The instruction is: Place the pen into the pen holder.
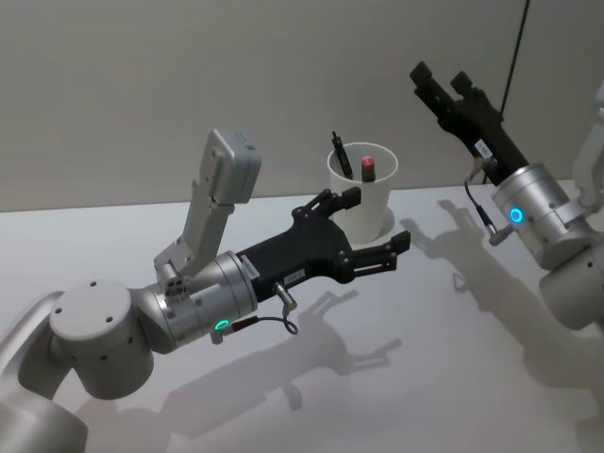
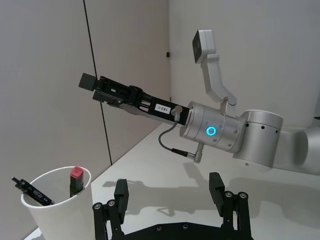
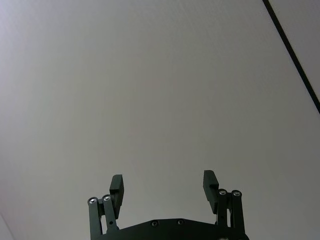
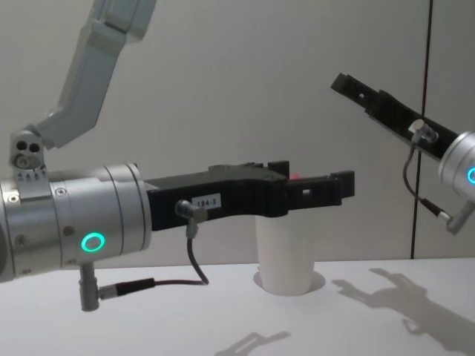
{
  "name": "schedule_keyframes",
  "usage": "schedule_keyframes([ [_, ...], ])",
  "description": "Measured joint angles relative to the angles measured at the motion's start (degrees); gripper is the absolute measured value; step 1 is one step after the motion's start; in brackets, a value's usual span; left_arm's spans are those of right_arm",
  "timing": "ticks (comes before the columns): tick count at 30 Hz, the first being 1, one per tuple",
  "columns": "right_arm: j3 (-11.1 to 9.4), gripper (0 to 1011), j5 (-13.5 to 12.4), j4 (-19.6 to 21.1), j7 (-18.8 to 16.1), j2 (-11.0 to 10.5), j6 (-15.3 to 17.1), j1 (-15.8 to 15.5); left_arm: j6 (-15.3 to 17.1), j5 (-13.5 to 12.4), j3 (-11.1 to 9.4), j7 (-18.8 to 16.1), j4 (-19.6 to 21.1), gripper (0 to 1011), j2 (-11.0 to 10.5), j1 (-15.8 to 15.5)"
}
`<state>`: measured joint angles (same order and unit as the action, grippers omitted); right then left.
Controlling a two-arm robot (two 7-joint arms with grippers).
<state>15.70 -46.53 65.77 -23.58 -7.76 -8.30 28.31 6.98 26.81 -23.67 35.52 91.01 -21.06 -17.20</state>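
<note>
One white table, grey wall.

The scene is evenly and fairly dimly lit from above; soft grey shadows of both arms are cast on the white table; no glare is seen; the wall is rendered flat grey; focus is kept sharp throughout.

White pen holder upright on table, pen leaning inside.
</note>
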Motion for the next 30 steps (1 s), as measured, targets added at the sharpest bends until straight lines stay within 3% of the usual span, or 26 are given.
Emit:
schedule_keyframes([
  [7, -0.2, 1001, 2.0, 2.5, 1.4, -0.8, 0.7, -2.0, -0.5, -1.4, -0.2, -3.1, 0.2, 1001, -0.1, 0.3],
  [30, -1.5, 1001, 15.6, 18.4, 10.2, -6.0, 5.4, -15.1, -3.6, -8.9, -1.4, -20.2, 1.3, 1001, -0.5, 2.1],
])
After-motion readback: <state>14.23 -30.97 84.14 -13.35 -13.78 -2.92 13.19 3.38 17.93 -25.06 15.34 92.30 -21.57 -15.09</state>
